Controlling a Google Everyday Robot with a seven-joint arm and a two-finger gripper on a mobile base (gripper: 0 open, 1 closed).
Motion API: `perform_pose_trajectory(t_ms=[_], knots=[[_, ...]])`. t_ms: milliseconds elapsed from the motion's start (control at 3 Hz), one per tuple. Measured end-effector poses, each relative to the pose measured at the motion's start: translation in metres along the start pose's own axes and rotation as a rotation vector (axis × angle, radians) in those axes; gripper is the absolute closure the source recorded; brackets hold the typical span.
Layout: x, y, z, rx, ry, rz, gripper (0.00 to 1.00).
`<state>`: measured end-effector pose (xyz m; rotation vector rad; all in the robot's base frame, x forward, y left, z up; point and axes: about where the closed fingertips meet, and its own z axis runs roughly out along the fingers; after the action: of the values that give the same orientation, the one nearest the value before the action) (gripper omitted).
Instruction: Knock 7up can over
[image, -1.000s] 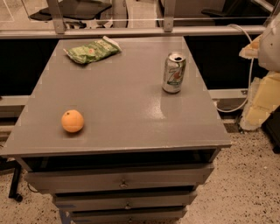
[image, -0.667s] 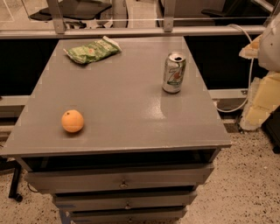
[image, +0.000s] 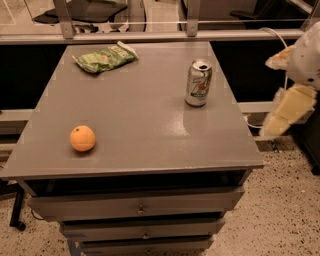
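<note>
The 7up can (image: 198, 83) is silver with green lettering and a red spot. It stands upright on the grey table top (image: 145, 125), toward the far right. My gripper (image: 286, 102) is cream-yellow and hangs off the table's right side, at about the can's depth. It is well clear of the can and touches nothing. The white arm above it is cut off by the right edge of the view.
An orange (image: 82, 138) sits at the front left of the table. A green crinkled snack bag (image: 104, 58) lies at the far left. Drawers (image: 137, 207) are below the top. A rail and chairs stand behind, with speckled floor to the right.
</note>
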<state>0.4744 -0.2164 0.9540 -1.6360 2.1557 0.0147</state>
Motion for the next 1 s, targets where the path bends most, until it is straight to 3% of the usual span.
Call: perform_pose_trajectory(t_ms=[667,1000], knots=[[-0.034,-0.096,0.081,0.072,-0.372,0.110,0.00],[-0.051,-0.125,0.103,0.071,-0.542,0.173,0.00]])
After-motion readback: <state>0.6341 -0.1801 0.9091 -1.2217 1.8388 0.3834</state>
